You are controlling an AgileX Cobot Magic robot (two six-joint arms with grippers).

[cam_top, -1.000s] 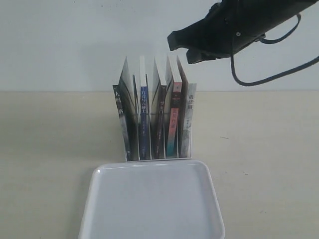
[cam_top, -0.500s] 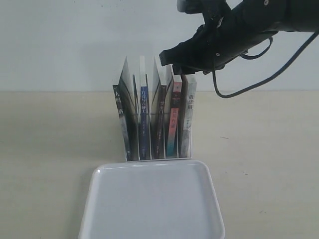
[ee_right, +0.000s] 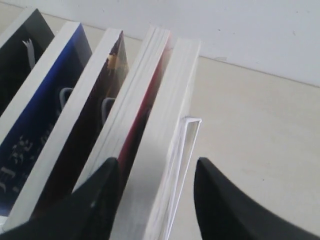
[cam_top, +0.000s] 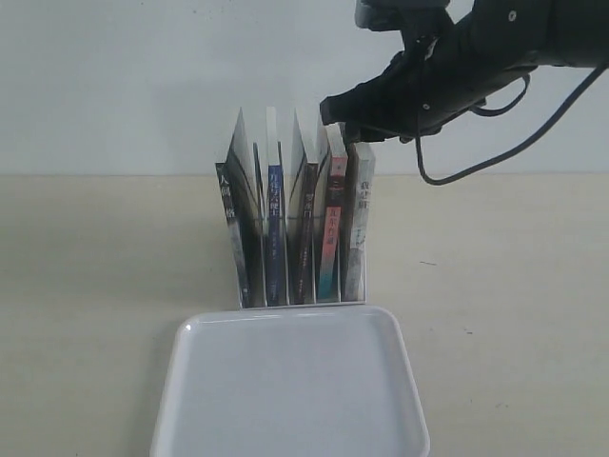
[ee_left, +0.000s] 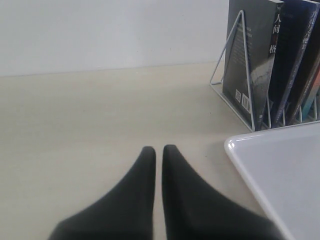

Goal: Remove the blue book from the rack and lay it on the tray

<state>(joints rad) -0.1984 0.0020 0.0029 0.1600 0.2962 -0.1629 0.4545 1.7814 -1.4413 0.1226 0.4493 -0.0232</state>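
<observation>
The pale surface has the big white tray lying well below the right tool, with nothing on it yet. Behind the tray is the rack, with five paperbacks standing in it.

The right tool hangs over the books' top edges with its jaws spread wide, gripping nothing. Right now they straddle the pale-spined book at the end of the row. The blue book is three books off to the side of that one, upright in its slot and untouched, so I'd guess the tool has to slide across before dropping.

The book looks light and a bit floppy. The cover seems glossy, so it's probably slick, and its neighbours lean in close. Best bet is pinching the top edge near the spine, where it's stiffest, and pulling straight up.

The left tool is pressed shut and empty, low over the surface, with the rack off ahead of it.
</observation>
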